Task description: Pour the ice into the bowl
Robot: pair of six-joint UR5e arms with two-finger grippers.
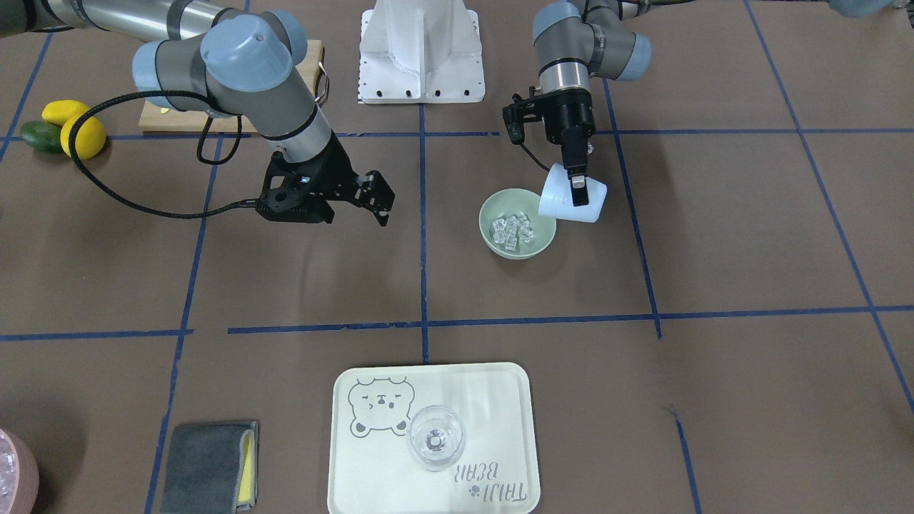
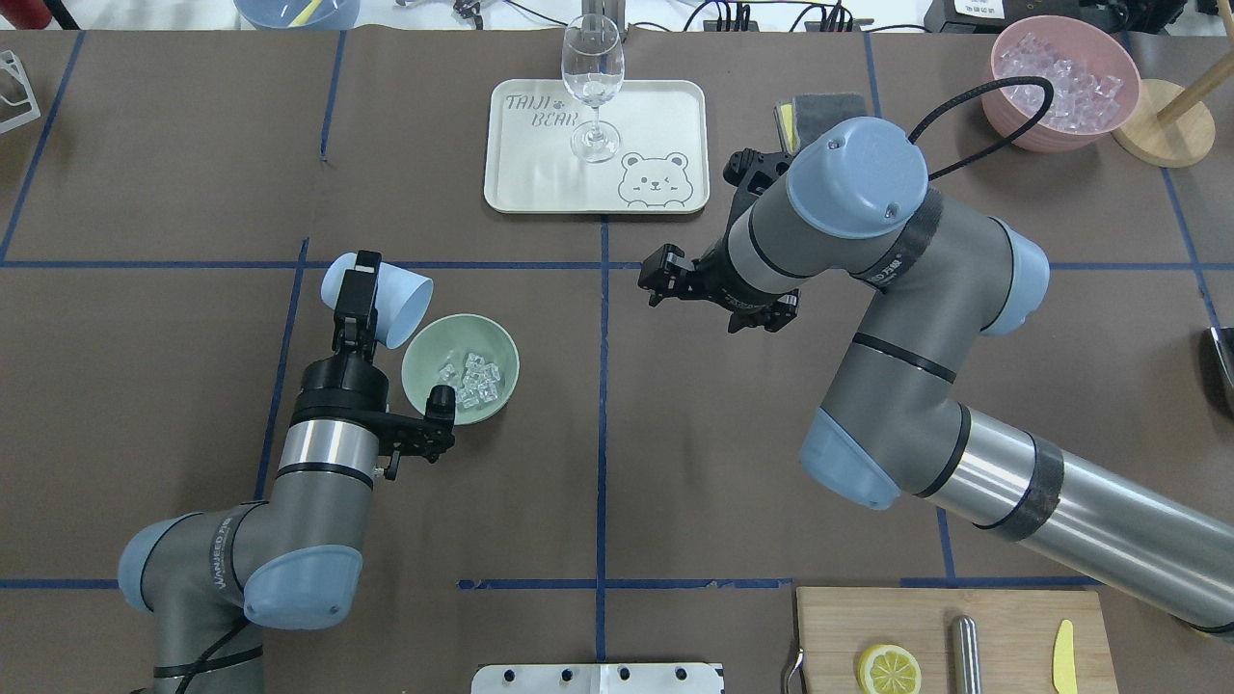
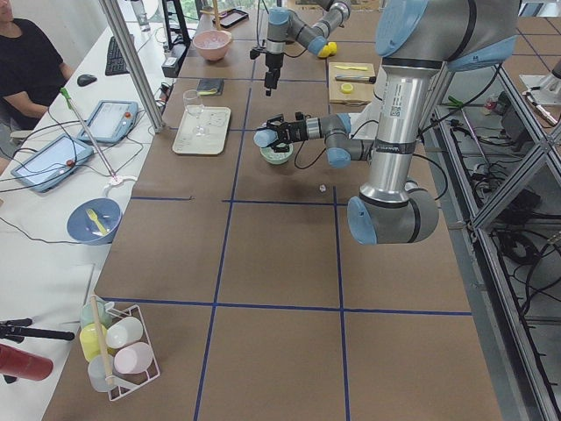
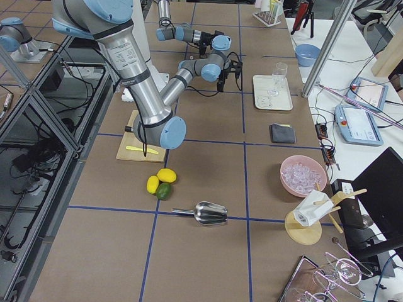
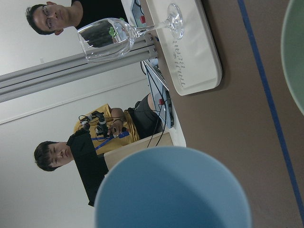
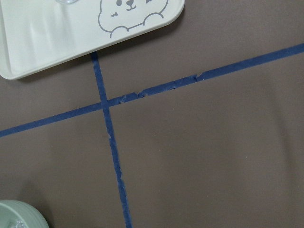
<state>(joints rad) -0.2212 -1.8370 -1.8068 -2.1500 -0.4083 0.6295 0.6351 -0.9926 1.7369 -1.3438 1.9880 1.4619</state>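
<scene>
Seen from overhead, the left gripper (image 2: 364, 280) is clamped on a light blue plastic cup (image 2: 390, 306) in the left half of the table. One finger lies across the cup's upper side, while the other is hidden beneath it. The cup is held off the table and tipped well over onto its side. Its long axis runs from far left to near right, with the closed base toward the far left. The open mouth points down and to the right, hanging just over the far-left rim of the round pale sage-green bowl (image 2: 424, 339). That bowl stands upright on the brown table cover, just right of the cup. The small clear ice cubes (image 2: 470, 378) lie heaped in its bottom, a little right of centre. Farther off, near the middle of the table's far edge, a cream rectangular tray with a bear drawing (image 2: 540, 164) carries an upright clear wine glass (image 2: 592, 67). To the right of the blue centre line, the right gripper (image 2: 656, 278) hangs above the bare table. Its fingers are spread apart, holding nothing and touching nothing, well apart from the bowl.
</scene>
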